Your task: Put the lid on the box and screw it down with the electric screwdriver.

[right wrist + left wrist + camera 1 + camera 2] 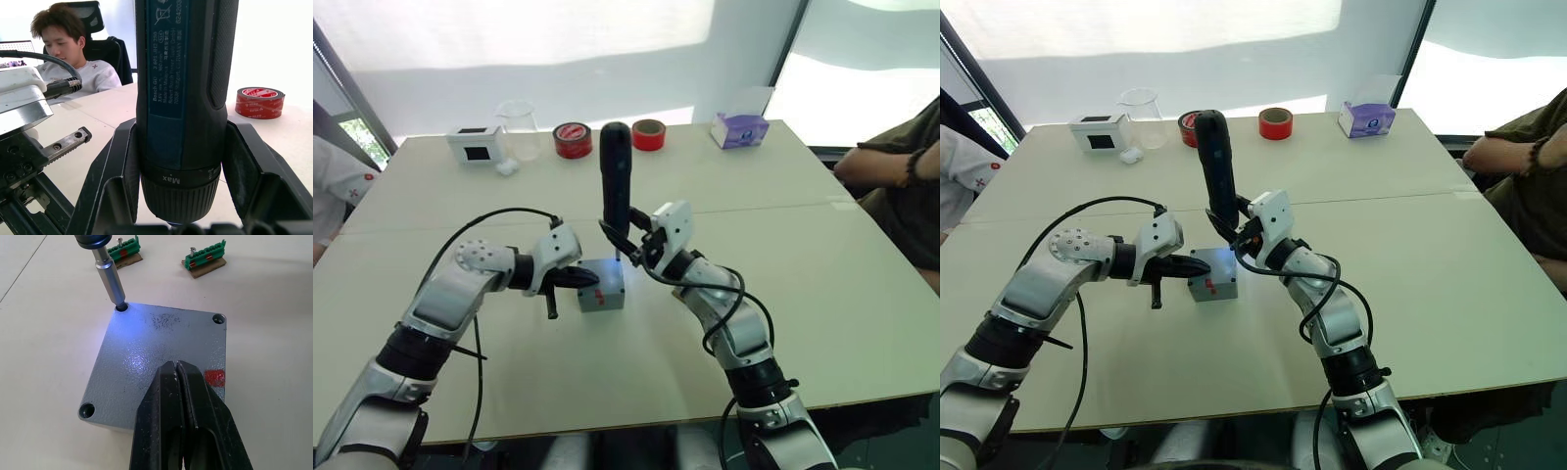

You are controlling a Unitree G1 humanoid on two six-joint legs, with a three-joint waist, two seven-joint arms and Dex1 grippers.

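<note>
Lid (161,357) and box (603,285) are seen together near the middle of the table (822,294) in the left eye view, with the lid already on top. The electric screwdriver (615,176) is held upright over a far corner by the right gripper (636,242). The left gripper (570,281) is pressed down on the lid.

In the left wrist view, the left gripper's black fingers (183,421) are squeezed together with nothing between them, their tips resting over the lid. The bit (111,281) is set in a corner hole, lit blue. Two other corner holes are seen.

In the right wrist view, the tool's thick body is clamped between the right fingers (249,171).

The box looks hard and light, so it may slide; it is best held down from above.
</note>
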